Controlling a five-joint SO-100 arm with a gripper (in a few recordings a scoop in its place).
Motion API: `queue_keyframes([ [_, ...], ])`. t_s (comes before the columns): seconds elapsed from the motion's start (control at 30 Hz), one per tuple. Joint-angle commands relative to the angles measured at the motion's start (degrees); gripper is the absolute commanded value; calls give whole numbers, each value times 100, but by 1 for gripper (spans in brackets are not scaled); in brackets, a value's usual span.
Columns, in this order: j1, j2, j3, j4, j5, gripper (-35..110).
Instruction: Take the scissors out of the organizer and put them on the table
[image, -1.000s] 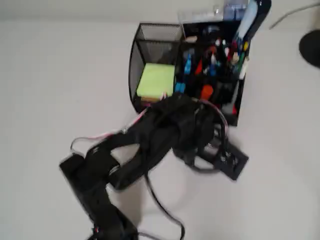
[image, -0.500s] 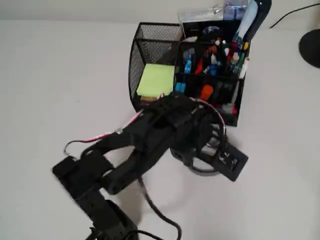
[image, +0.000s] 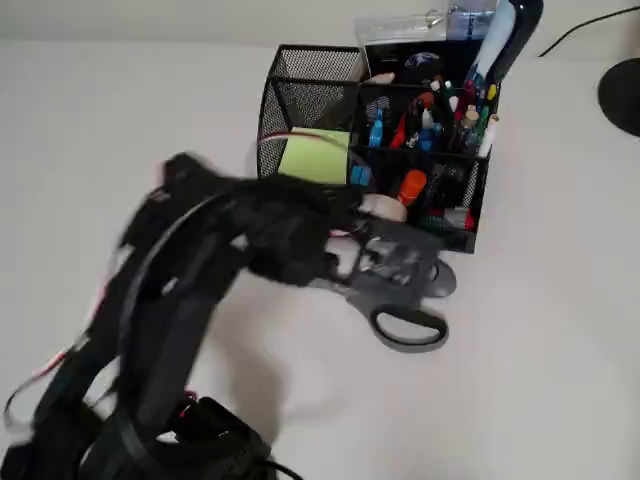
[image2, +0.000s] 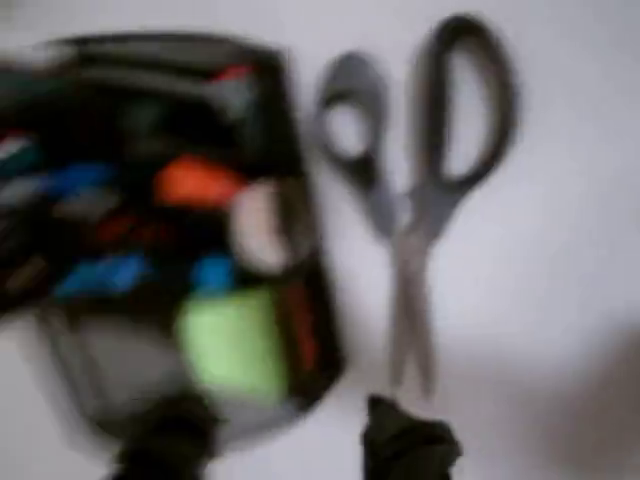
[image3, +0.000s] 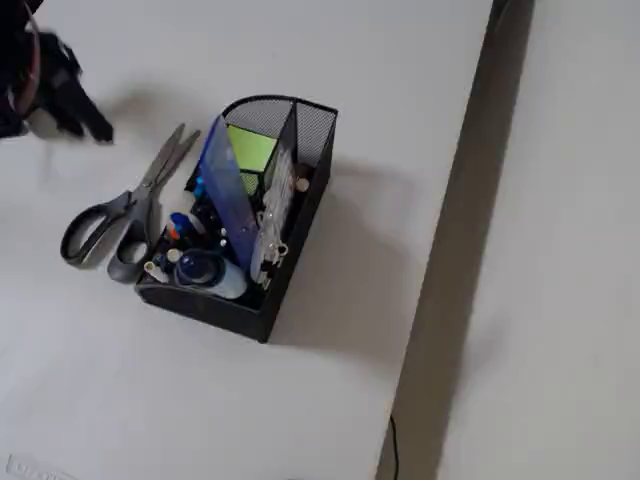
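The scissors (image: 362, 296) lie flat on the white table (image: 540, 380) just in front of the black mesh organizer (image: 300, 70), grey handle loops to the right. In the blurred wrist view the scissors (image2: 410, 215) have their handles up and their blades pointing down at my gripper (image2: 285, 445). Its two dark fingertips (image2: 410, 445) stand apart with nothing between them, so it is open. The organizer (image2: 300, 330) sits left of the scissors there. In the fixed view my gripper (image3: 80, 110) hangs up and left of the scissors (image3: 140, 200), clear of the blade tips; the organizer (image3: 310, 125) is to their right.
Pens, green sticky notes (image: 315, 158) and a tape roll (image: 385, 207) fill the organizer. A black round object (image: 625, 95) and a thin cable (image: 580, 30) sit at the far right. In the fixed view a dark gap (image3: 460, 250) marks the table's right edge.
My arm has lifted and pulled back to the left, off the scissors. The scissors now lie partly uncovered on the table beside the organizer.
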Motion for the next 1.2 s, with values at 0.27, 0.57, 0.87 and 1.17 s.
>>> queue_keyframes([
  [0.27, -817, 4403, 1819, 325, 132, 0],
  [0.57, -141, 5739, 4887, -615, -615, 0],
  [0.87, -105, 5739, 6917, -905, -483, 0],
  [1.17, -35, 5739, 6917, -932, -510, 2],
])
